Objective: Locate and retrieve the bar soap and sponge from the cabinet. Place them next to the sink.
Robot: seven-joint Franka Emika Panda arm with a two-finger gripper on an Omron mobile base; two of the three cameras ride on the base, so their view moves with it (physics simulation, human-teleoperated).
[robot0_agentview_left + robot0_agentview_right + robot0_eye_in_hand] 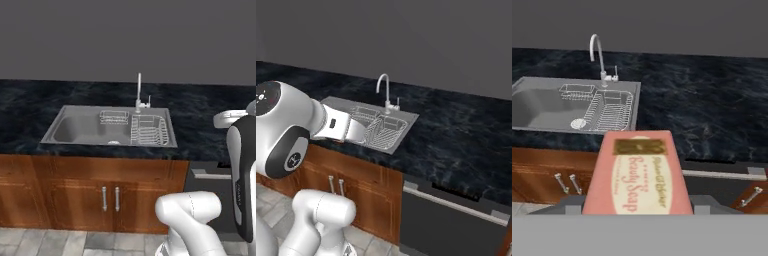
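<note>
Reddish-pink bar soap (637, 172), cream oval label, gold band.

The dark counter (712, 100) right of the sink (542, 107) lies bare and open. The faucet (598, 55) stands at the sink's back edge, and wire racks (609, 112) fill its right side.

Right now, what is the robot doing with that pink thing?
The robot's gripper is shut on the bar soap, a pink block with a "Beauty Soap" label, and holds it up in front of the kitchen counter. The sink with its wire racks and faucet lies ahead to the left. The soap is not yet on the counter.
</note>
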